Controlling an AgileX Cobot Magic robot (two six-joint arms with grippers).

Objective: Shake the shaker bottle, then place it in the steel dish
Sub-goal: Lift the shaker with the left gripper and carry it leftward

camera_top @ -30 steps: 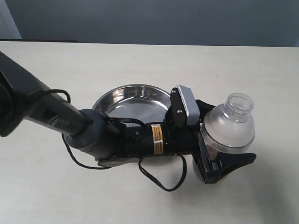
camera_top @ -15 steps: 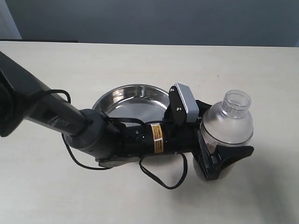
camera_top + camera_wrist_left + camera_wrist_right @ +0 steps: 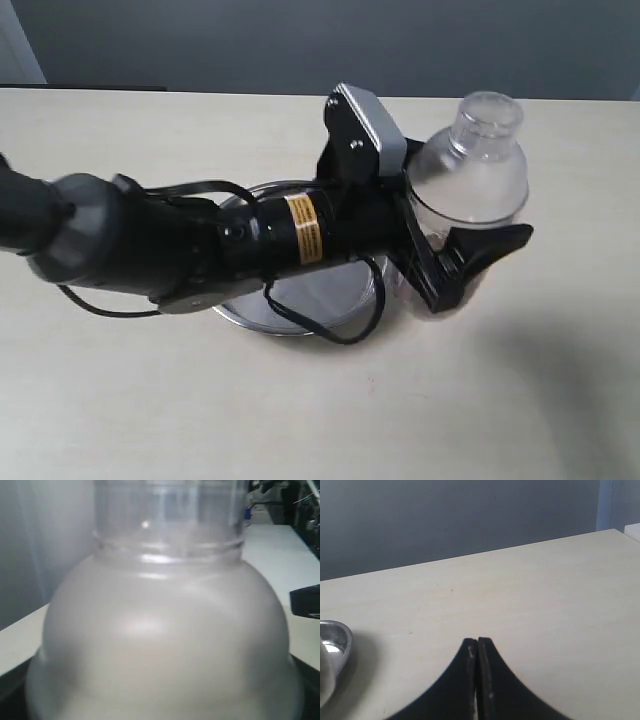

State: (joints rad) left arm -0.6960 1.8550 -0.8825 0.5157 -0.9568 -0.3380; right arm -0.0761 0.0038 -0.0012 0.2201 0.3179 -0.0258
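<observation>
The shaker bottle point(image 3: 470, 170) is frosted with a clear round cap. It hangs upright in the air, off the table, and my left gripper point(image 3: 465, 215) is shut on its lower body. One black finger point(image 3: 495, 248) crosses the bottle's front. The bottle's dome point(image 3: 165, 630) fills the left wrist view, and I cannot make out its contents. The steel dish point(image 3: 245, 312) lies under my left arm, mostly hidden, and only its near rim and some inner surface show. Its edge point(image 3: 332, 640) also shows in the right wrist view. My right gripper point(image 3: 477, 642) is shut on nothing, above bare table.
The pale wooden table point(image 3: 520, 400) stretches around the dish. A black cable point(image 3: 330, 335) loops below my left wrist. A grey wall runs behind the far table edge. My right arm is outside the exterior view.
My left arm has risen with the bottle and swung it up and back. The arm now covers most of the dish. The bottle stays in the grip.
</observation>
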